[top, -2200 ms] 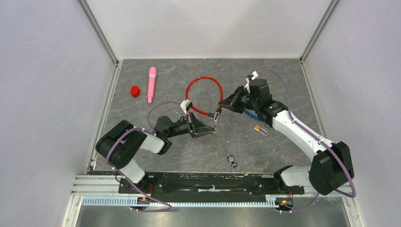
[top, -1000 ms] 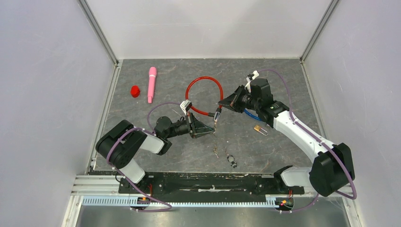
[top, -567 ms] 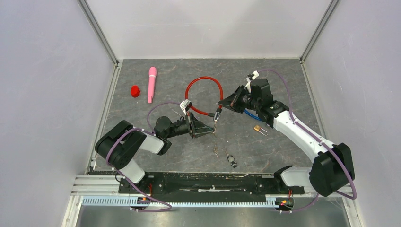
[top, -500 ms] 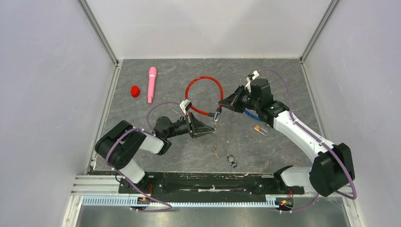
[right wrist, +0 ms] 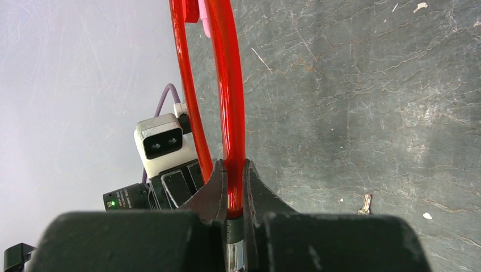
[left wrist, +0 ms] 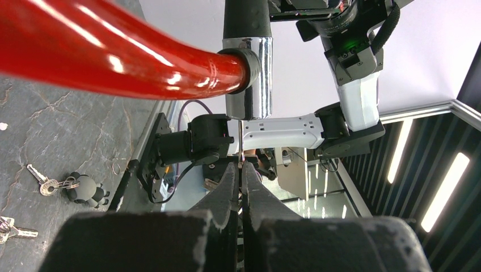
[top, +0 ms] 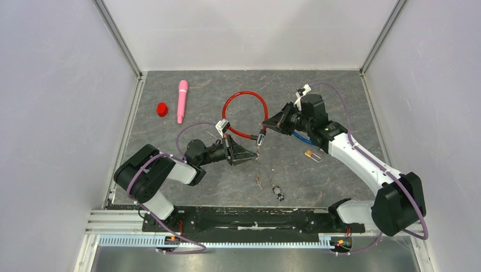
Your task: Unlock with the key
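Pinching key (left wrist: 243,160), left pincer (left wrist: 239,168), right pincer (right wrist: 232,168) gripping lock (right wrist: 229,96)

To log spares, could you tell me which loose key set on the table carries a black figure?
The key set nearest the arm bases; the plain bunch left of it and the small brass padlock lack one.

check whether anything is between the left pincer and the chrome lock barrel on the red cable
The key's thin shaft is. In the left wrist view the left pincer, pinching the key, points at the end of the chrome lock barrel across a gap bridged by the key's shaft; loose keys lie off to the side.
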You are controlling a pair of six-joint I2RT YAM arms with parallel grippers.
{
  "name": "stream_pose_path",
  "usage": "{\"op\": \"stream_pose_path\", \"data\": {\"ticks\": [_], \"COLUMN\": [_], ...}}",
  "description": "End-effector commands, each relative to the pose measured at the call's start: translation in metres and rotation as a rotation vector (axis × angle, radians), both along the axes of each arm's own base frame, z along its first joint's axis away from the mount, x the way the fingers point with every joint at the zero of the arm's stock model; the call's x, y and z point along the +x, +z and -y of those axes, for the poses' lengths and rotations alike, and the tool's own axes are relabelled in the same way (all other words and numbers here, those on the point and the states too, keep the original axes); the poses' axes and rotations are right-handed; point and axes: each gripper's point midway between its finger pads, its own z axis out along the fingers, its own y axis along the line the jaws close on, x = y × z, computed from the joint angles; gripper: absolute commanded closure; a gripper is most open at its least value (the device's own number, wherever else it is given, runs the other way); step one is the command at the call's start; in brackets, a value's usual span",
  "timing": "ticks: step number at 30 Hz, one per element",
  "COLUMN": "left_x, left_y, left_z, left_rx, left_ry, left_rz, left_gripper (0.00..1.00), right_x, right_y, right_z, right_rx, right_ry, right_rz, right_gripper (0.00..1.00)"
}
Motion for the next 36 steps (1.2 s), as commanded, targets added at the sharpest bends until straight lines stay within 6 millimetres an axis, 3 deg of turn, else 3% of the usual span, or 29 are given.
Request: {"op": "stream_pose_path", "data": {"ticks": [1, 29, 36], "left_x": [0.001, 0.001, 0.004], "left_y": [0.026, 0.014, 0.018], "left_z": [0.000, 0.007, 0.008], "left_rx": [-0.065, -0.020, -0.032], "left_ry": [-0.002, -0.022, -0.012], "left_rz": [0.073, 0.045, 0.050], "left_gripper": [0.98, 0.98, 0.98], "right_x": [0.004, 0.004, 0.003], "right_y": [0.044, 0.049, 0.047], "right_z": [-0.006, -0.007, -0.007], "right_rx": [0.076, 0.085, 0.083], "right_ry": [0.031, 0.033, 0.036], "right_rz": [0.134, 0.147, 0.146], "right_gripper": [1.00, 1.00, 1.00]}}
